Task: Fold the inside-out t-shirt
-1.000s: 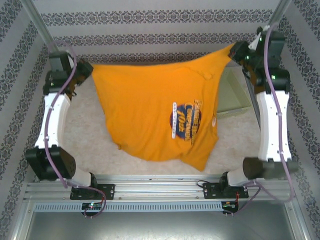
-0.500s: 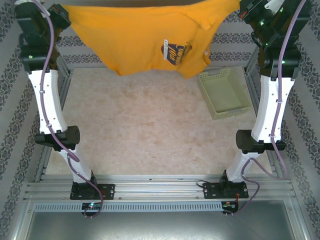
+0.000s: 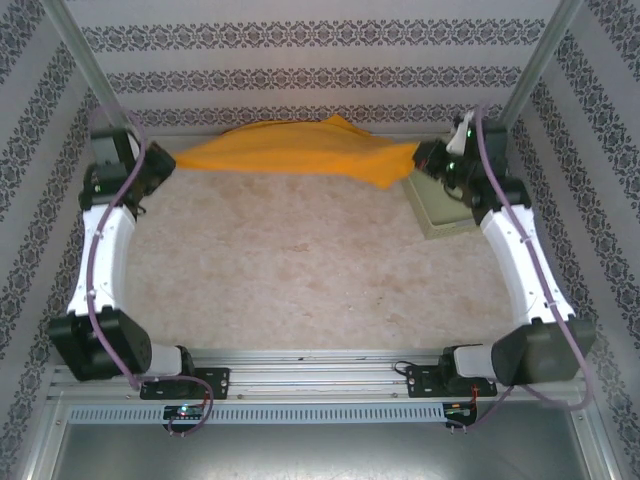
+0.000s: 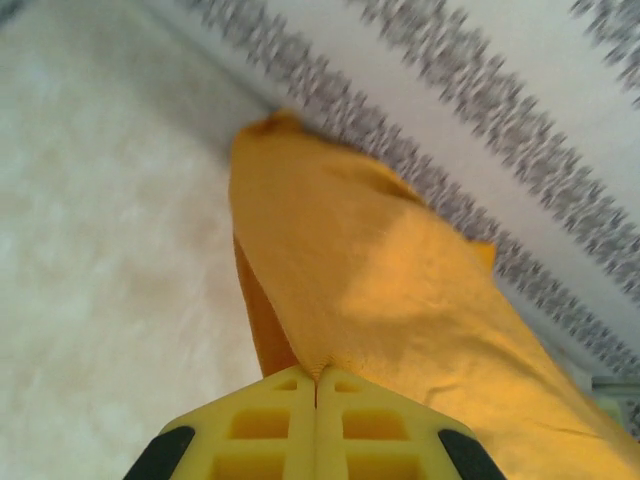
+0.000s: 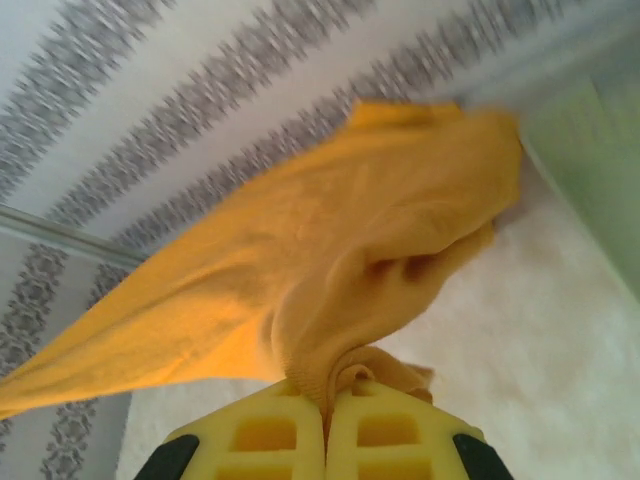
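The orange-yellow t-shirt [image 3: 295,152] hangs stretched in a low band along the far edge of the table, its plain side up and no print showing. My left gripper [image 3: 172,160] is shut on its left corner, and the cloth [image 4: 400,280] runs straight out of the closed yellow jaws. At the right end my right gripper [image 3: 420,155] is shut on a bunched fold of the same shirt [image 5: 330,260], which swells just past the jaw tips.
A pale green tray [image 3: 445,210] lies at the back right, partly under the right arm. The patterned wall [image 3: 320,75] stands right behind the shirt. Pale mottled tabletop [image 3: 300,270] lies open between the arms.
The shirt, held high and spread half a second ago, has come down to a low taut band at the table's far edge. Both arms dropped with it.
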Controlling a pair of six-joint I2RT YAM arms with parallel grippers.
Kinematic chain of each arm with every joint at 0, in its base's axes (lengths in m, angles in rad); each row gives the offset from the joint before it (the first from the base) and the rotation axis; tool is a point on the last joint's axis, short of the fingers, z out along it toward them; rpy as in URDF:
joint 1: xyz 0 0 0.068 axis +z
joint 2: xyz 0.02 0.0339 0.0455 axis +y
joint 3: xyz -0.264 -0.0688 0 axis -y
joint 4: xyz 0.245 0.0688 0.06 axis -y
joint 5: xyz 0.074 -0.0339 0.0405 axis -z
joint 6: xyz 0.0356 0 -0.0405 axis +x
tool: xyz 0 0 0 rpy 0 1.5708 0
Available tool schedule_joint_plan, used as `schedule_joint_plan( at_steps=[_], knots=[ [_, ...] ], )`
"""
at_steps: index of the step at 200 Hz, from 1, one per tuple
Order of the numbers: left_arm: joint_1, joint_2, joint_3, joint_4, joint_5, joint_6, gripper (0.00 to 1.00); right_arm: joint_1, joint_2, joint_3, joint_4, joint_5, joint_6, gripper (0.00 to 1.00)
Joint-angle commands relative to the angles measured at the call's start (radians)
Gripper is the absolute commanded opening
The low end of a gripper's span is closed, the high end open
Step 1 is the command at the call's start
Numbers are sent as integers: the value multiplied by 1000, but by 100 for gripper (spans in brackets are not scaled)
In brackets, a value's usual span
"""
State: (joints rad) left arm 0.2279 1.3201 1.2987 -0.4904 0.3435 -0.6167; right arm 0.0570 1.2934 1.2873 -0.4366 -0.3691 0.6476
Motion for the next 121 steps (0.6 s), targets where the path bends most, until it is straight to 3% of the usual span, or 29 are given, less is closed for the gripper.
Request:
schedule_joint_plan(
  at_steps=[1, 55, 78, 121],
  knots=[
    [-9, -168, -137, 37, 4, -25, 0, 5, -154, -182, 35, -27, 43, 0],
    [-10, -516, -615, -66, -6, -98, 0, -2, -460, -609, -115, -21, 189, 0],
    [-10, -627, -736, -127, 26, -134, 0, 0, -607, -717, -184, 5, 257, 0],
    [-10, -937, -859, -314, -52, -261, 3, -1, -900, -804, -444, 79, 362, 0]
  ],
)
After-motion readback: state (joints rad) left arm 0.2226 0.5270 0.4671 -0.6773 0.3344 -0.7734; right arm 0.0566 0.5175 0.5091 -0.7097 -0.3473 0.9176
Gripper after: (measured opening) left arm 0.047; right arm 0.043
